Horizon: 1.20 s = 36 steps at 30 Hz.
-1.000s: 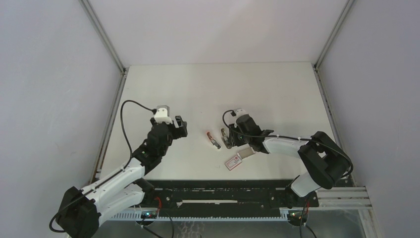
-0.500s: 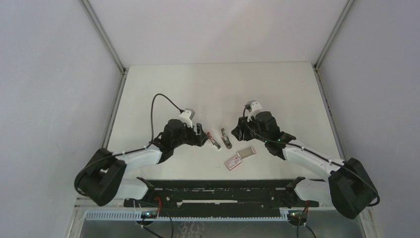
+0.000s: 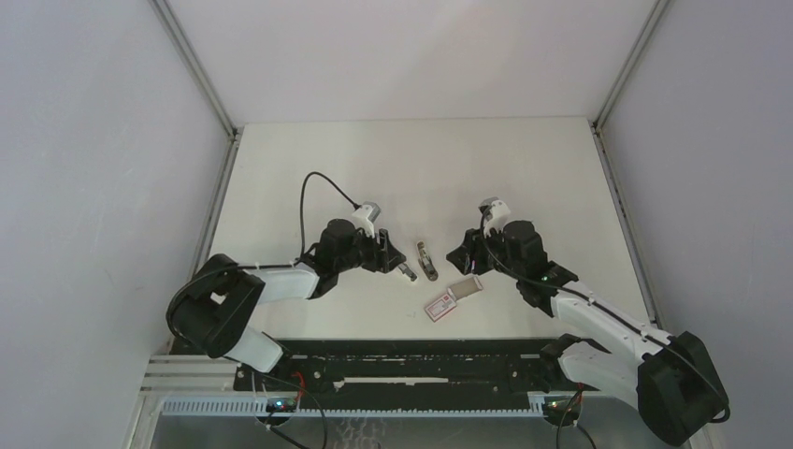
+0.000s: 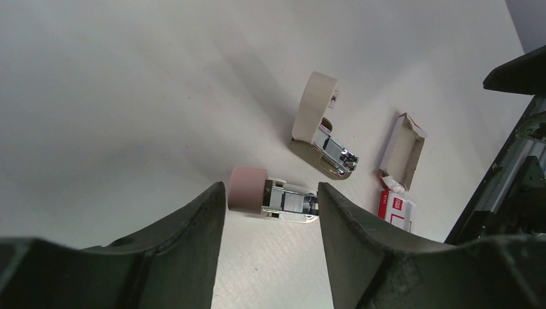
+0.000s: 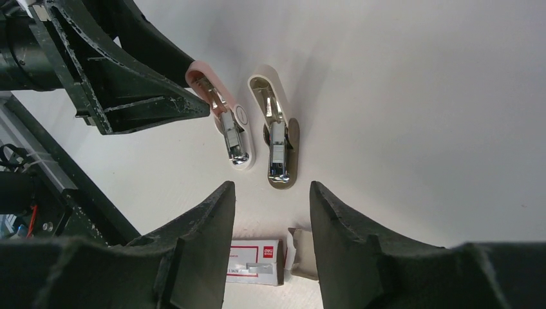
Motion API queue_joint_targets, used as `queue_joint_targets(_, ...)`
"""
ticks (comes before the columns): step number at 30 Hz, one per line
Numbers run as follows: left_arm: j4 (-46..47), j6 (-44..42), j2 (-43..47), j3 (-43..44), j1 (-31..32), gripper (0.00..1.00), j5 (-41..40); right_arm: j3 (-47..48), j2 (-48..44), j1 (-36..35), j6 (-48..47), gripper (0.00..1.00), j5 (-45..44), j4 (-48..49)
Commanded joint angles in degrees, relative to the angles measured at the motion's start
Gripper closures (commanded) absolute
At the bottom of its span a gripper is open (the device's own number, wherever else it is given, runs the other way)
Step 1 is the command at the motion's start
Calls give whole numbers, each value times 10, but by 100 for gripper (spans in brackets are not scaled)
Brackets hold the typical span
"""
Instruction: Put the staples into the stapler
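Left pincer (image 4: 271,187), half open, faces the pink stapler (image 5: 225,119) on the table (image 3: 374,168). Right pincer (image 5: 272,187), part open, hovers to the right of the beige stapler (image 5: 277,135), staples tray (image 4: 402,151) nearby. A careless close could skid either stapler away.

The stapler (image 3: 427,262) lies at table (image 3: 374,168) centre; second stapler (image 3: 404,267) just beside at 9 o'clock; tray (image 3: 466,286) at 4 o'clock; sleeve (image 3: 439,304) at 5 o'clock.

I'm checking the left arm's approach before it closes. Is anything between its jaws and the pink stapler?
Nothing visible does. The left gripper's open jaws frame the pink stapler on bare table. The beige stapler lies beyond it, apart, and the tray and red-labelled sleeve lie farther still.
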State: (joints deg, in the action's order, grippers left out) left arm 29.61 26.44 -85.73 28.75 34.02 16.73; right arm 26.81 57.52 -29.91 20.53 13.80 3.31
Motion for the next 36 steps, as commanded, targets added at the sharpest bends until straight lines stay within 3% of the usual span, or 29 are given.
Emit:
queue_joint_targets(1,34,-1,3,26,3,42,1,-2,-1,6,-3,54,19,25)
queue_joint_targets(7,32,-4,2,25,4,51,2,-4,5,9,3,53,16,32)
queue_joint_targets(18,17,-22,9,29,16,78,-18,-25,-24,25,3,45,6,44)
queue_joint_targets(21,-21,-64,28,32,43,82,-83,-26,-26,28,0,45,16,44)
queue_joint_targets(28,-116,-154,60,51,143,84,-330,-26,-29,29,-3,45,20,39)
queue_joint_targets(36,-197,-207,-1,122,238,87,-487,-28,-46,31,-7,45,11,30)
